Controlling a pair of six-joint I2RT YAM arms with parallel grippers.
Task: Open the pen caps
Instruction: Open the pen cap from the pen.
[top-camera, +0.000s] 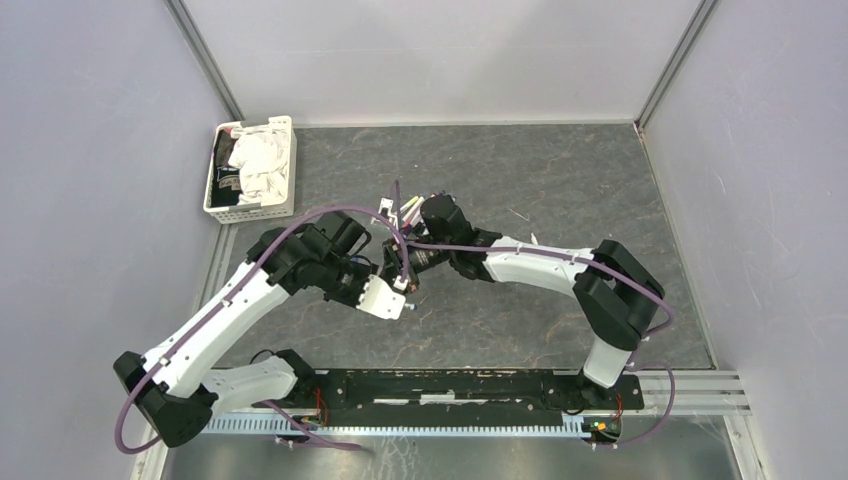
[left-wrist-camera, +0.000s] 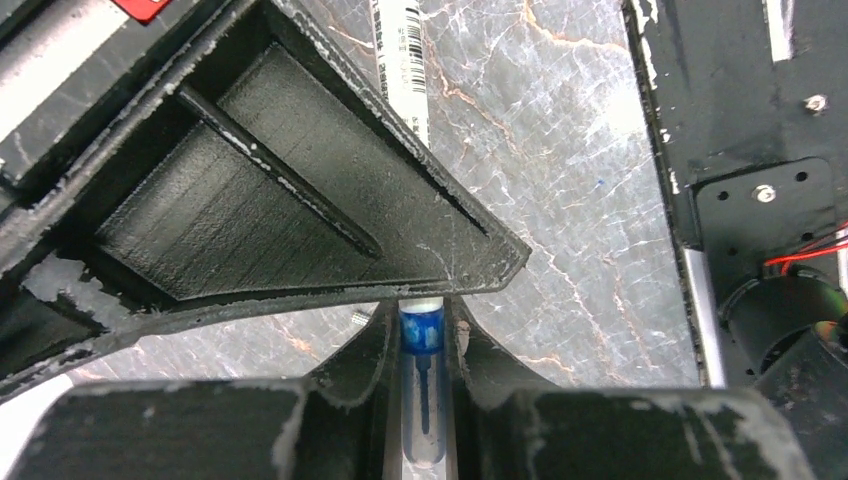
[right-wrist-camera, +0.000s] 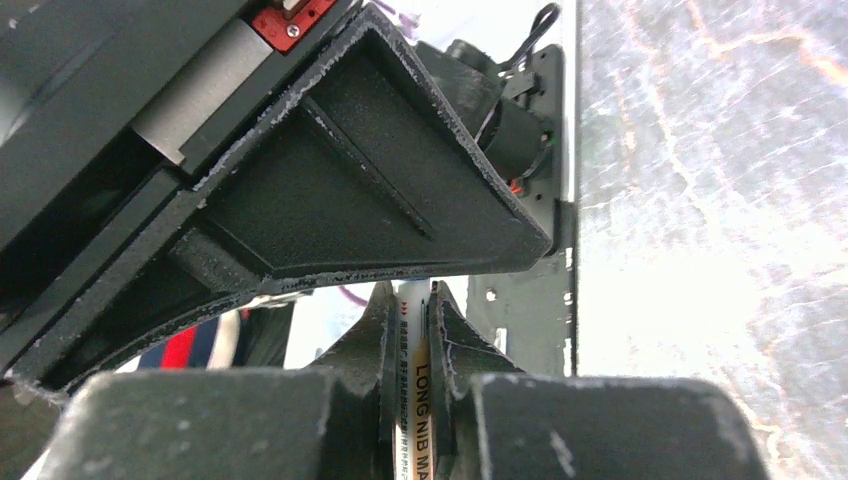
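Left wrist, pen (left-wrist-camera: 421, 332) clamped in left claw (left-wrist-camera: 428, 296), barrel mostly hidden

Found left gripper (left-wrist-camera: 425, 295) and right gripper (right-wrist-camera: 410, 285) tip to tip over mid-table (top-camera: 560, 180). Found pen (left-wrist-camera: 421, 335) lodged between jaws of each, running on past left tips. Noted loose pens (top-camera: 412, 207) on table just beyond both grippers. Noted basket (top-camera: 250, 170) well left of and beyond left gripper, cloth (top-camera: 262, 160) inside.
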